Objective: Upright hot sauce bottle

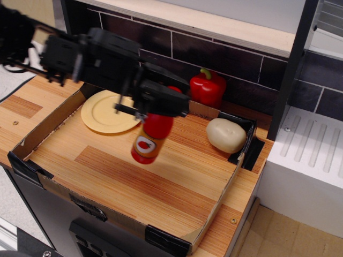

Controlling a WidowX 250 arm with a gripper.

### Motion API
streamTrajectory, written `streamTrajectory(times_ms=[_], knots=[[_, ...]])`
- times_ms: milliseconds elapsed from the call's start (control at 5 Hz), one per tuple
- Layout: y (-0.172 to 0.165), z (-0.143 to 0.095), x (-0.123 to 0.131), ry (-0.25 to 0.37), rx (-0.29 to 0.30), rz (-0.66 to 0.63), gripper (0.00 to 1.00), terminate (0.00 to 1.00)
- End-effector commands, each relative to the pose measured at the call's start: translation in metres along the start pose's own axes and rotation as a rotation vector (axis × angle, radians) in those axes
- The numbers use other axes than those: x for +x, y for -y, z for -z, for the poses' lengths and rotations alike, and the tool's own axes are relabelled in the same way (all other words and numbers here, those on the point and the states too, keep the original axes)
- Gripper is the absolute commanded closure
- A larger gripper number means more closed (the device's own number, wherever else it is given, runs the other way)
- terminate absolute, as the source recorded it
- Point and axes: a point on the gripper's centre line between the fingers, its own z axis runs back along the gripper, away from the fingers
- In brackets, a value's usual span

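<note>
The gripper is clamped on the top of the bottle, holding it nearly upright with its base low over the tray, slightly tilted; whether the base touches the wood cannot be told. The label faces the camera. The plate lies just behind to the left, the pepper and the potato well to the right. The bottle looks like light, stiff, glossy plastic, so it is probably slippery; a hold high on the narrow neck suits standing it but lets the body swing.
</note>
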Motion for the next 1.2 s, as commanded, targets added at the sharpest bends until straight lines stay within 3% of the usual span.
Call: streamTrajectory(times_ms=[0,400,600,1000], knots=[[-0.007,-0.015,-0.036,0.078,-0.053,0.049,1.0,0.0],[-0.011,-0.017,-0.057,0.096,-0.098,0.111,1.0,0.0],[-0.023,-0.034,-0.047,0.11,-0.158,0.069,0.0,0.0],[-0.026,-0.062,-0.028,0.112,-0.127,0.011,0.0,0.0]])
